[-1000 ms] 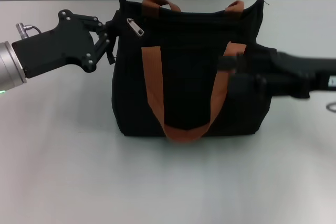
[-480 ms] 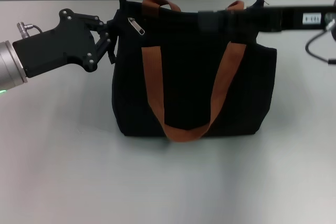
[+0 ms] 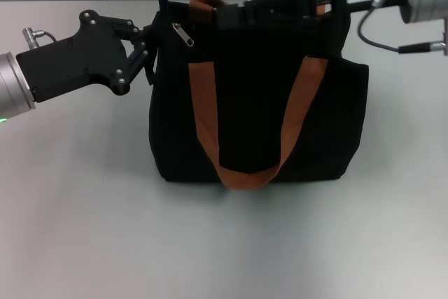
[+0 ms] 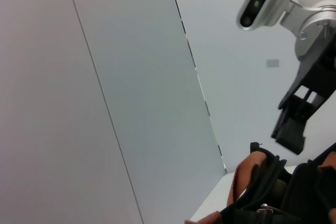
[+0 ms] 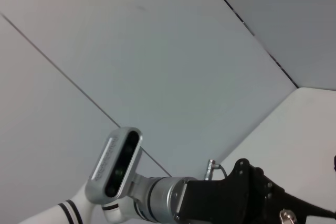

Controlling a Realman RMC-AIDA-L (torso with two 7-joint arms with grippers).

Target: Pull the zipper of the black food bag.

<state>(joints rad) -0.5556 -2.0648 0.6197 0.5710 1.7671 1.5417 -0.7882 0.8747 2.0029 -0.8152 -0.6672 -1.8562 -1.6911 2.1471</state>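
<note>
The black food bag [image 3: 255, 113] stands upright mid-table, with rust-orange handles [image 3: 204, 106]. Its silver zipper pull [image 3: 181, 36] hangs at the top left end of the zip track. My left gripper [image 3: 148, 52] is shut on the bag's top left corner, just left of the pull. My right gripper [image 3: 227, 17] reaches in from the right along the bag's top and ends a short way right of the pull. It also shows in the left wrist view [image 4: 292, 128], above the bag's top [image 4: 310, 192].
The grey table [image 3: 224, 243] spreads around the bag, with a wall behind it. A cable [image 3: 392, 43] loops off the right wrist beside the bag's right end. The right wrist view shows my left arm [image 5: 157, 195] against the wall.
My right arm has moved from in front of the bag's right side and swung left along the bag's top toward the zipper pull. The left gripper and the bag have not moved.
</note>
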